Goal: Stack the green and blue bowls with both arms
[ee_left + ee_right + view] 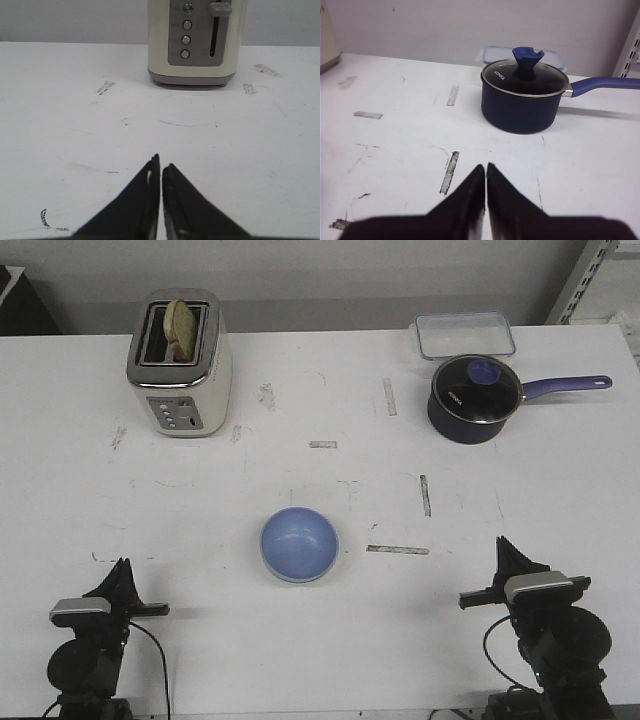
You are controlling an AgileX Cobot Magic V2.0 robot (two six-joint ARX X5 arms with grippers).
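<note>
The pale blue bowl [299, 544] sits upright on the white table [320, 640], near the middle and toward the front. A thin paler rim shows along its near edge; I cannot tell whether that is the green bowl under it. No separate green bowl is in view. My left gripper [122, 568] rests low at the front left, shut and empty, well left of the bowl; in the left wrist view [161, 162] its jaws are together. My right gripper [503, 545] rests at the front right, shut and empty, also with jaws together in the right wrist view [486, 167].
A cream toaster [180, 365] with bread in it stands at the back left, straight ahead of the left gripper [195, 40]. A dark navy saucepan [473, 398] with a glass lid and purple handle stands at the back right [524, 97], a clear plastic box [465, 335] behind it.
</note>
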